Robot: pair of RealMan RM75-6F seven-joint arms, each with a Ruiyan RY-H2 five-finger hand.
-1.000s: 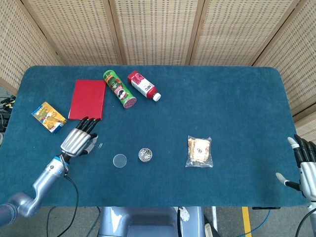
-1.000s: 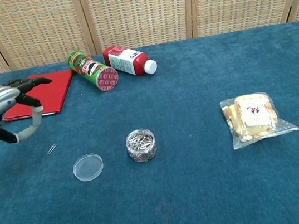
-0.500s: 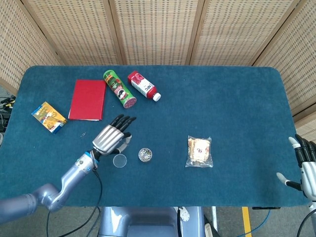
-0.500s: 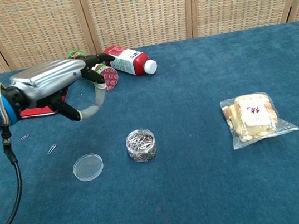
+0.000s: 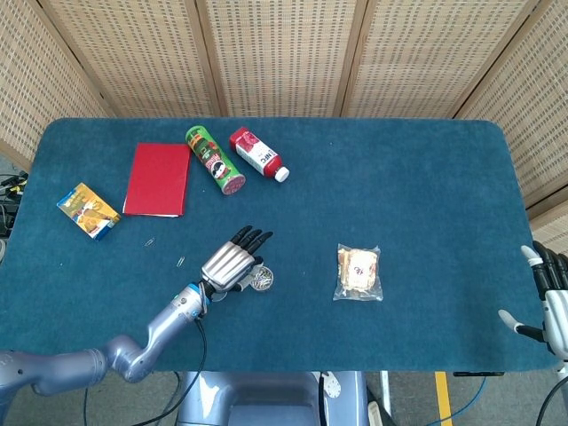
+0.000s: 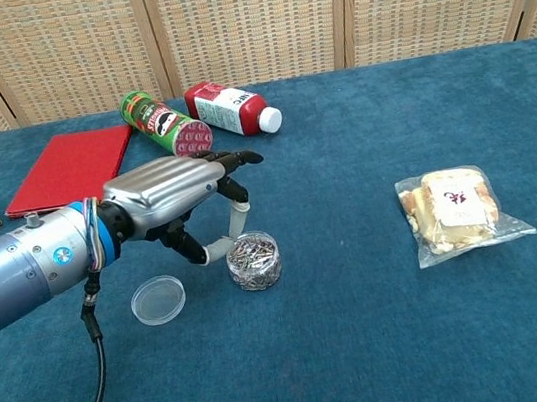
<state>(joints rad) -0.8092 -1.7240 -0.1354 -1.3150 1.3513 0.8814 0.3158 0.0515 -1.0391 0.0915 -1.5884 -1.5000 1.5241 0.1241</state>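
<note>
My left hand (image 6: 182, 199) hovers low over the table with its fingers spread and nothing in it. Its fingertips reach over a small clear tub of paper clips (image 6: 253, 260), and the thumb curls down just left of the tub. A clear round lid (image 6: 158, 299) lies on the cloth to the left, below the forearm. In the head view the left hand (image 5: 232, 262) sits beside the tub (image 5: 262, 279) and hides the lid. My right hand (image 5: 550, 297) stands at the table's right front edge, fingers apart and empty.
At the back left lie a green crisp can (image 5: 215, 160), a red bottle (image 5: 257, 153) and a red notebook (image 5: 158, 178). A small yellow box (image 5: 87, 210) lies at the far left. Two loose paper clips (image 5: 180, 261) rest nearby. A snack bag (image 5: 358, 272) lies right of centre.
My left hand has swept right from beside the notebook, past the lid, to above the paper clip tub. The right hand has barely shifted.
</note>
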